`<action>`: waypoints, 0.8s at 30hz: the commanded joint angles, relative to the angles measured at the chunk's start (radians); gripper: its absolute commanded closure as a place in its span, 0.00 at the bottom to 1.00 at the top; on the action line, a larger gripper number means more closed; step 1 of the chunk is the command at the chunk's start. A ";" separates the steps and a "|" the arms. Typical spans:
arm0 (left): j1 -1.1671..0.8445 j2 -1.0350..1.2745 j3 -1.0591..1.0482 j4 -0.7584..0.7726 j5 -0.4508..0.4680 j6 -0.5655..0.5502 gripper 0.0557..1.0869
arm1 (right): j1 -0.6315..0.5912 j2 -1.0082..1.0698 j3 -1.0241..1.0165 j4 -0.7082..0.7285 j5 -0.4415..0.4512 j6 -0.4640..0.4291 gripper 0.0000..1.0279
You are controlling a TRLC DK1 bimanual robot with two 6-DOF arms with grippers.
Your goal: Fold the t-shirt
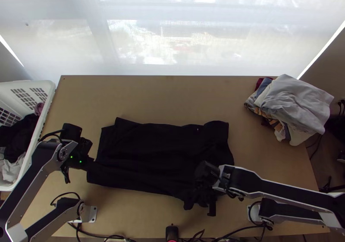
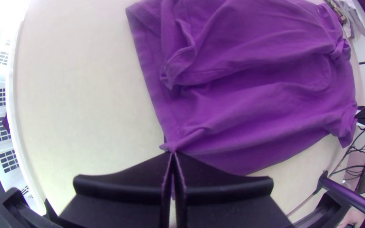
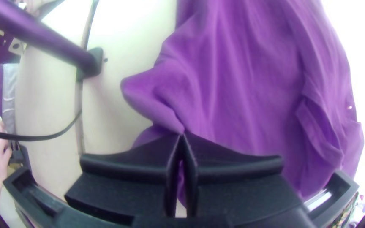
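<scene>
You have the dark cloth t-shirt [image 1: 151, 155] rumpled mid light wooden worktop [image 1: 172, 99], left black gripper [image 2: 173, 153] pinching its 9 o'clock edge, right black gripper [image 3: 182, 135] its 4 o'clock; folding looks barely begun.

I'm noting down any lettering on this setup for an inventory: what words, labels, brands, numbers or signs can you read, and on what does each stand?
None can be read.
Black t-shirt: one tiny pale mark near its far edge, too small to tell whether it is print.
Left arm: two small green lights, no legible characters.
Laundry basket and clothes pile: no readable text.
</scene>
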 commanded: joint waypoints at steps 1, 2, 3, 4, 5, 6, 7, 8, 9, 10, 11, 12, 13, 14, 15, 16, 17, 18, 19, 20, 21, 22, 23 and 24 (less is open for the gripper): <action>0.007 -0.016 0.028 -0.017 0.000 0.001 0.97 | -0.163 -0.075 0.074 -0.052 0.013 0.010 0.97; 0.007 -0.020 0.031 -0.021 0.000 0.001 0.97 | -0.192 -0.083 0.086 -0.059 0.014 0.010 0.97; 0.009 -0.022 0.034 -0.024 0.000 0.001 0.97 | -0.218 -0.091 0.097 -0.069 0.014 0.008 0.97; 0.009 -0.025 0.037 -0.027 0.000 0.001 0.97 | -0.247 -0.097 0.106 -0.075 0.014 0.008 0.97; 0.009 -0.025 0.038 -0.028 0.000 0.001 0.97 | -0.269 -0.103 0.115 -0.081 0.014 0.008 0.97; 0.009 -0.027 0.037 -0.028 0.000 0.001 0.97 | -0.288 -0.111 0.122 -0.085 0.016 0.008 0.97; 0.009 -0.027 0.037 -0.030 0.000 0.001 0.97 | -0.307 -0.117 0.126 -0.090 0.016 0.008 0.97; 0.009 -0.025 0.038 -0.030 0.000 0.001 0.97 | -0.322 -0.123 0.131 -0.095 0.016 0.010 0.97; 0.009 -0.025 0.040 -0.028 0.000 0.001 0.97 | -0.333 -0.128 0.134 -0.101 0.017 0.010 0.97; 0.009 -0.022 0.045 -0.028 0.000 0.001 0.97 | -0.344 -0.134 0.140 -0.102 0.020 0.011 0.97; 0.007 -0.020 0.049 -0.028 0.000 0.002 0.97 | -0.359 -0.138 0.145 -0.102 0.025 0.011 0.97; 0.007 -0.017 0.055 -0.027 0.000 0.004 0.97 | -0.373 -0.138 0.151 -0.102 0.026 0.011 0.97; 0.007 -0.013 0.063 -0.025 0.000 0.005 0.97 | -0.388 -0.138 0.157 -0.102 0.028 0.011 0.97; 0.007 -0.010 0.071 -0.022 0.000 0.009 0.97 | -0.404 -0.138 0.164 -0.102 0.030 0.011 0.97; 0.009 -0.004 0.078 -0.019 0.000 0.012 0.97 | -0.416 -0.137 0.172 -0.102 0.031 0.010 0.97; 0.009 0.006 0.089 -0.017 0.000 0.015 0.97 | -0.427 -0.134 0.181 -0.101 0.034 0.008 0.97; 0.009 0.015 0.101 -0.016 0.000 0.015 0.97 | -0.443 -0.131 0.189 -0.101 0.036 0.006 0.97; 0.010 0.024 0.115 -0.016 0.000 0.016 0.97 | -0.459 -0.126 0.198 -0.096 0.037 0.005 0.97; 0.012 0.035 0.129 -0.011 -0.001 0.018 0.97 | -0.473 -0.121 0.207 -0.095 0.037 0.002 0.97; 0.013 0.046 0.141 -0.004 -0.001 0.018 0.97 | -0.491 -0.115 0.217 -0.093 0.039 -0.003 0.97; 0.018 0.059 0.153 0.006 -0.001 0.018 0.97 | -0.506 -0.109 0.224 -0.090 0.039 -0.006 0.97; 0.019 0.072 0.167 0.015 -0.001 0.019 0.97 | -0.523 -0.103 0.230 -0.085 0.039 -0.010 0.97; 0.021 0.085 0.181 0.021 -0.001 0.018 0.97 | -0.542 -0.097 0.237 -0.082 0.039 -0.013 0.97; 0.026 0.102 0.196 0.029 -0.001 0.018 0.97 | -0.555 -0.088 0.243 -0.078 0.039 -0.017 0.97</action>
